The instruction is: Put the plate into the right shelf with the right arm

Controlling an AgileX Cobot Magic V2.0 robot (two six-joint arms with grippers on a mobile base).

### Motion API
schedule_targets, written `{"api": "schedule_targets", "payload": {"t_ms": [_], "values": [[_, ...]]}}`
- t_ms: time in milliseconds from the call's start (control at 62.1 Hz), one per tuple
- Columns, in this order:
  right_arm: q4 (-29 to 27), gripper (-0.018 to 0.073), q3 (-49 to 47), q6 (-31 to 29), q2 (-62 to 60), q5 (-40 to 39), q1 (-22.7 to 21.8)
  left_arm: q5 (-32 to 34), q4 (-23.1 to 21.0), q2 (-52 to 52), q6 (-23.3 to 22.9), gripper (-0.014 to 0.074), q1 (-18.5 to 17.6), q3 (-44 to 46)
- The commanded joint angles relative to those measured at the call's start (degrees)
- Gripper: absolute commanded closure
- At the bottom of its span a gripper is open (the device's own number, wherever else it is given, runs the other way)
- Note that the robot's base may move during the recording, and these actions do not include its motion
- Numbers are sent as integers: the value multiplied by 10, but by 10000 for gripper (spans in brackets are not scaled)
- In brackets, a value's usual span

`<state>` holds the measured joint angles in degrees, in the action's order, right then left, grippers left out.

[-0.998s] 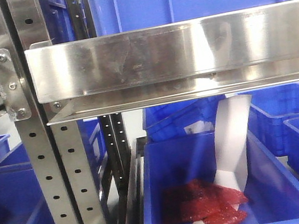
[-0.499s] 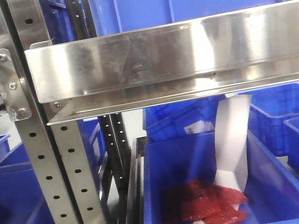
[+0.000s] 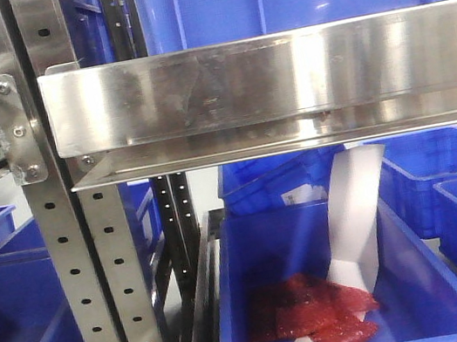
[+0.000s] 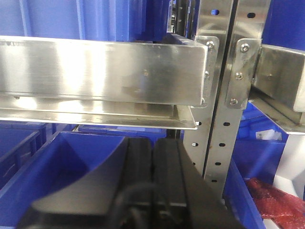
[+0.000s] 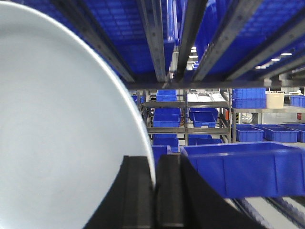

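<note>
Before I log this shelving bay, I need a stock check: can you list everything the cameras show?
plate: one, white, held on edge in the right wrist view, filling its left side.
right shelf: one, shiny steel, front lip across the front view.
perforated posts: two, steel, left of the shelf.
blue bins: several, below and behind the shelf.
red packets: a few, inside the centre bin.
white paper: one, standing in that bin.
left gripper: black, fingers together, empty.
right gripper: black, clamped on the plate rim.
</note>
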<state>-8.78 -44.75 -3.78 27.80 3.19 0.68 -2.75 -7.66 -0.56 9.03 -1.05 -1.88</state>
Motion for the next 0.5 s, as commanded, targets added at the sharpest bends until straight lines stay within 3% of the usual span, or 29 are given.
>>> {"api": "schedule_targets", "payload": {"t_ms": [0, 209, 483], "values": [[-3, 503, -84, -1, 78, -57, -2, 52, -5, -6, -4, 724, -1, -6], [-3, 503, -200, -1, 228, -57, -1, 52, -5, -6, -4, 724, -1, -6], [-3, 503, -276, -2, 374, -59, 20, 52, -5, -6, -4, 724, -1, -6]]}}
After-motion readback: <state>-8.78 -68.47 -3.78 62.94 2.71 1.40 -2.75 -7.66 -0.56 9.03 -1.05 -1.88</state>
